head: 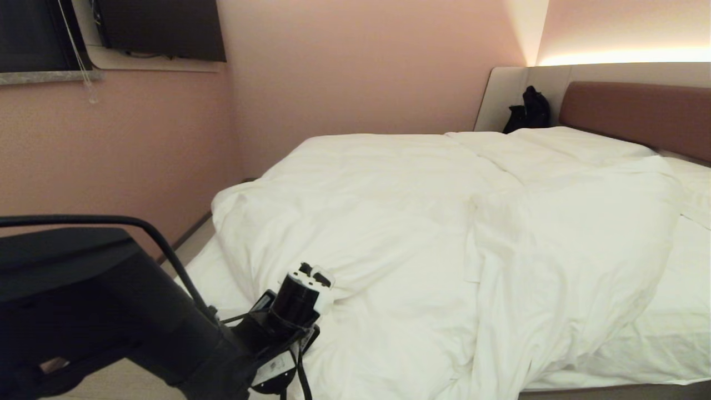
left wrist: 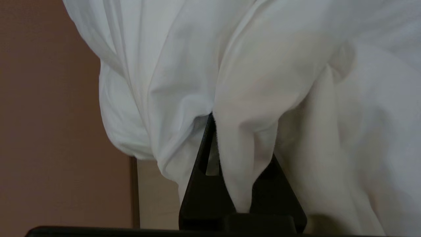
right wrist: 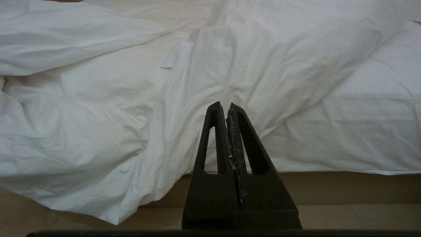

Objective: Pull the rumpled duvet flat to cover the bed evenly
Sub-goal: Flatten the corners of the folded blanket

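Pink-walled room, bed (head: 639, 389) ahead. Left claw (left wrist: 230, 158) clamped on duvet (head: 444, 233) fold, bulk bunched beyond it. Right claw (right wrist: 229, 110) shut, empty (idle). Pulling step; next, draw outward evenly.

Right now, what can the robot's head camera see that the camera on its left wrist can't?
Only the head view shows the whole bed, the brown headboard, a black bag beside it, and the left arm reaching in from the near left corner. Only the left wrist view shows, up close, the left gripper shut on a fold of cloth, pinched between its black fingers. Both show the white duvet, still rumpled, and the pink wall.
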